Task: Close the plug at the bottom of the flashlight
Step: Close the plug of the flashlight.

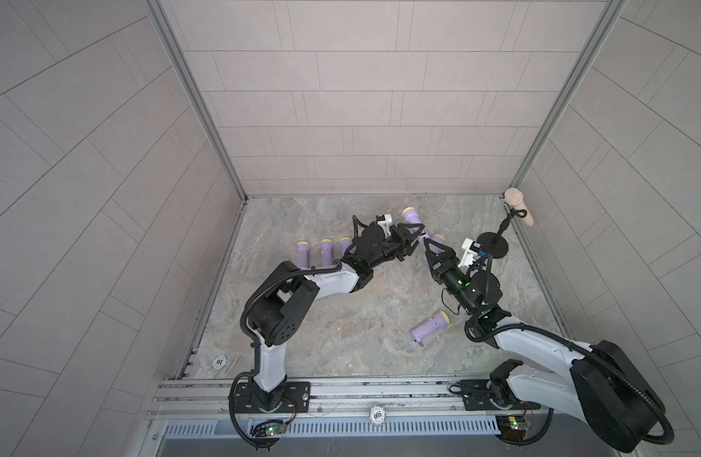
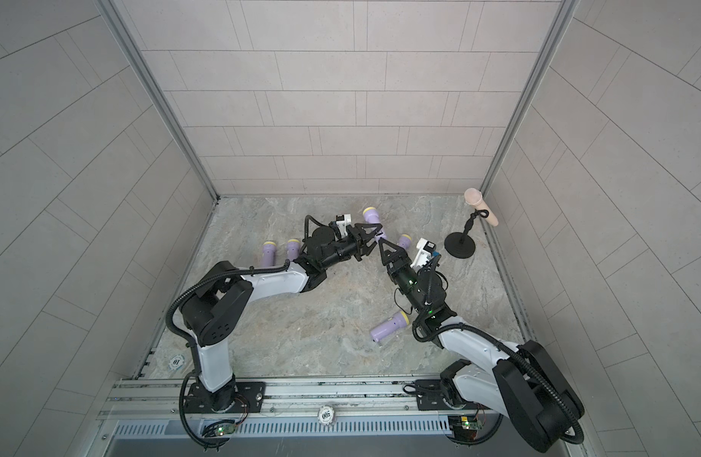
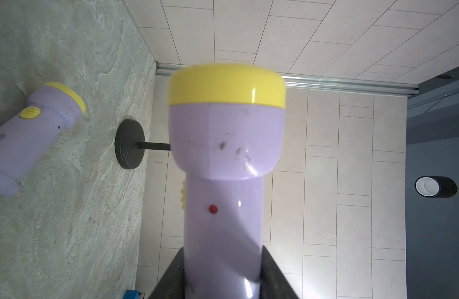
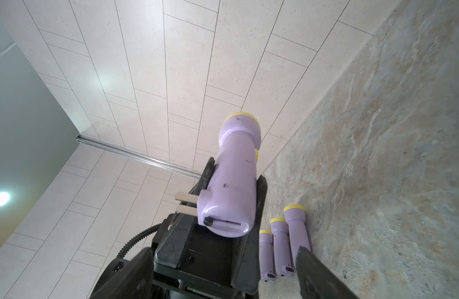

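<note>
While the flashlight (image 4: 233, 181) is held clear of the tabletop (image 1: 341, 308), clenched about its barrel by the left fingers (image 4: 261, 191), its long axis is directed away from the right fingers (image 4: 316, 271) — spread, empty, just short of its base. The plug (image 4: 188, 203) is noted protruding sideways there; the right arm is extended toward it.

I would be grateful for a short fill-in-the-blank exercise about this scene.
1. The left gripper holds a purple flashlight with a ___ head.
2. ___ metal prongs stick out of its bottom end.
3. ___ other flashlights lie side by side in a row on the table.
4. The right gripper is ___, gripping nothing.
Missing words: yellow; two; three; open.
</note>
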Robot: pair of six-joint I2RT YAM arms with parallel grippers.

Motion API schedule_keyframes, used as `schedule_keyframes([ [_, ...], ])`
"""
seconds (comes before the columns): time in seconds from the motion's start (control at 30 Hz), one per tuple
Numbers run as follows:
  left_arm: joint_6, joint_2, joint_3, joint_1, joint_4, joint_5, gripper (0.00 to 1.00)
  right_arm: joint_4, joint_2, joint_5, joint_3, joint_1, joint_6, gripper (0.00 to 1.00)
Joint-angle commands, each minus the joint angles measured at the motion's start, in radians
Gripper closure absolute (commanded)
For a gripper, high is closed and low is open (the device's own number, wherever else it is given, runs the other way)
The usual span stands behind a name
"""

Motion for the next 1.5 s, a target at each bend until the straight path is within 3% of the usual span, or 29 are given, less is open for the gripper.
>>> schedule_keyframes([
  [0.0,-0.023,-0.028,-0.002,-0.004,0.063,0.006,1.0,0.079,0.008,-0.002,0.02,-0.004,0.002,0.15],
  [0.73,-0.035,-0.038,-0.011,-0.004,0.066,0.006,1.0,0.136,0.059,-0.015,0.037,-0.006,-0.001,0.28],
  [1.47,-0.044,-0.042,-0.017,-0.009,0.072,0.005,1.0,0.13,0.077,-0.031,0.048,-0.013,-0.01,0.33],
])
